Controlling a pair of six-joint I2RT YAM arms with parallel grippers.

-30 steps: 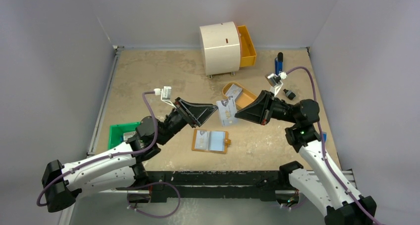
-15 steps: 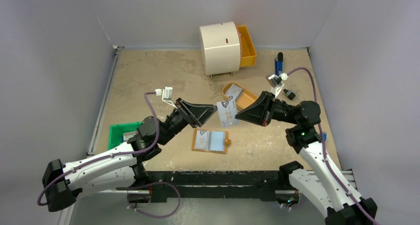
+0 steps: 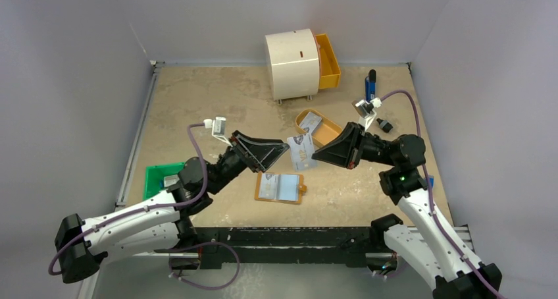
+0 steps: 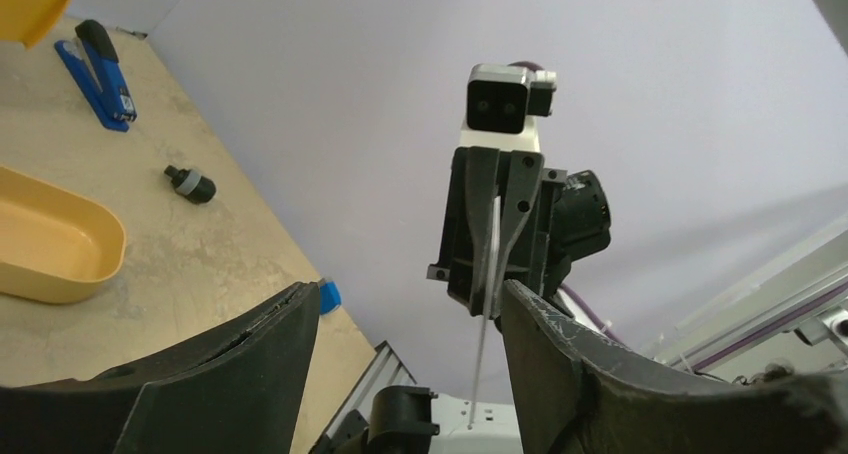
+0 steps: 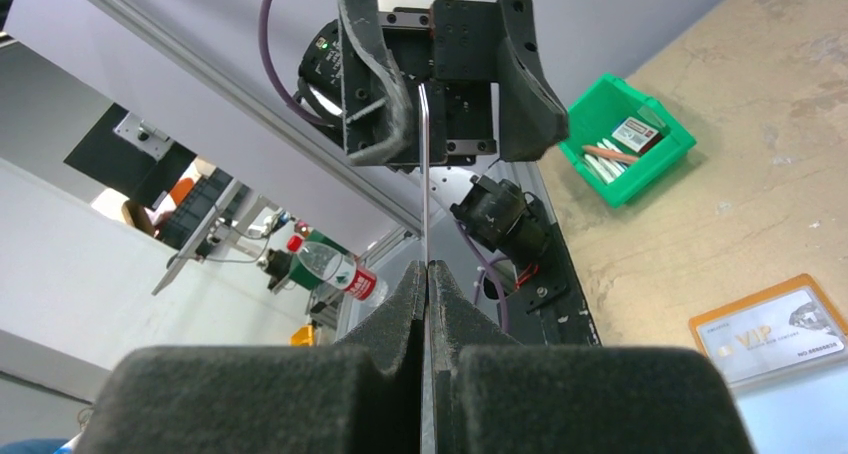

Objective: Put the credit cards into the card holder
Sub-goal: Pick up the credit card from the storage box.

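Clamps thin pale plastic card [image 5: 424, 184], seen edge-on, between black foam-padded fingers of right gripper [image 5: 426, 274]. Faces black left gripper [image 5: 445, 99], jaws apart either side of card's far edge. Shows green plastic bin [image 5: 668, 146] on table's left, tan card holder [image 5: 712, 323] nearer.

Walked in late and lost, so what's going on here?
The right end effector is shut on a credit card, holding it in mid-air. The left end effector stands open around the card's far edge, not gripping. The card holder lies open on the table nearby; a second card sits in the yellow tray.
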